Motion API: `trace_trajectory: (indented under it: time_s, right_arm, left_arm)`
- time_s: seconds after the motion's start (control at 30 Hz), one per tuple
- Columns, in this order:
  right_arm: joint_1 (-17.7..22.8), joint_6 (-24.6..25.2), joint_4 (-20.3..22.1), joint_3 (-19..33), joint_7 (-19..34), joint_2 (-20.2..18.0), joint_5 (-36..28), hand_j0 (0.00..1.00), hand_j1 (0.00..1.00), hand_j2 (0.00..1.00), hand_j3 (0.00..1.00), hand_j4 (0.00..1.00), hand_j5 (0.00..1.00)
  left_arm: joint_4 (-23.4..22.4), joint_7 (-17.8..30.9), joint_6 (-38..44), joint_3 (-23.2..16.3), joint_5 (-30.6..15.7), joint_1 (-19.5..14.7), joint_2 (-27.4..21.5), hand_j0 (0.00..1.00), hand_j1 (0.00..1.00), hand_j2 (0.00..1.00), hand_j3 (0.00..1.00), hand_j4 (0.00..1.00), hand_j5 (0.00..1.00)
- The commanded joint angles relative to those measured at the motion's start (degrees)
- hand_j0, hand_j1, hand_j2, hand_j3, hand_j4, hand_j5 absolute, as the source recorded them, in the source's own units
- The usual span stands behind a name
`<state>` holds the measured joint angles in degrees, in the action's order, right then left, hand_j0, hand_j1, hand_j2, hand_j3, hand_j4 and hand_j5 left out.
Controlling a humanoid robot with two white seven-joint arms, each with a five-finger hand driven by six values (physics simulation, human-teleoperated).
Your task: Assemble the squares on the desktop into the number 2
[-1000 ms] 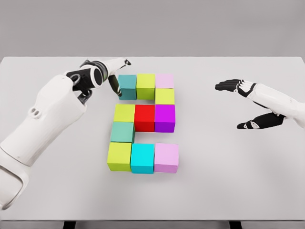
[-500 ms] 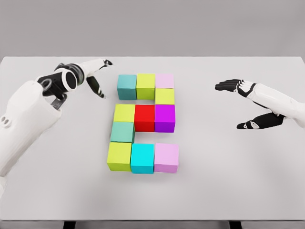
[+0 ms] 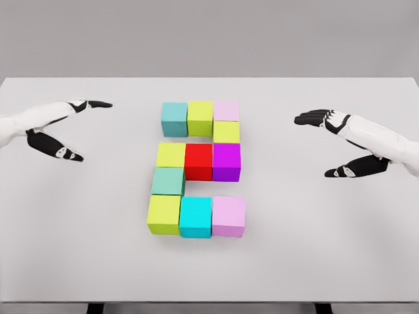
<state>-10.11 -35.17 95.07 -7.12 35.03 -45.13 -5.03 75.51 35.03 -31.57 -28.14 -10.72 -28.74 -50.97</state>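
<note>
Both the left robot hand (image 3: 62,127) and the right robot hand (image 3: 344,144) are released, grasping nothing; the squares (image 3: 196,167) apparently form the 2, so a stray sweep could dislodge one.

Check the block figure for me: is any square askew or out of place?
Nothing stands out. The blocks form a tidy 2 on the table, edges touching, none tilted. Left hand and right hand hover open, clear of them.

The blocks (image 3: 196,169) look like smooth, matt plastic in flat colours. The bench (image 3: 327,248) is matt, smooth light grey. Both arms show glossy white shells, with black fingers (image 3: 311,118).
</note>
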Motion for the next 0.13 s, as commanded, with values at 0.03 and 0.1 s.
trace_trajectory:
  time_s: [0.03, 0.1]
  right_arm:
    - [0.0, 0.2, 0.0, 0.0, 0.0, 0.0, -0.4, 1.00, 1.00, 1.00, 1.00, 1.00, 1.00]
    - [-0.1, 0.2, 0.0, 0.0, 0.0, 0.0, -0.4, 1.00, 1.00, 1.00, 1.00, 1.00, 1.00]
  left_arm:
    - [-2.6, 0.0, -3.4, 2.6, -4.7, 1.3, -0.7, 1.00, 1.00, 1.00, 1.00, 1.00, 1.00]
    - [-2.6, 0.0, -3.4, 2.6, -4.9, 2.1, -0.6, 1.00, 1.00, 1.00, 1.00, 1.00, 1.00]
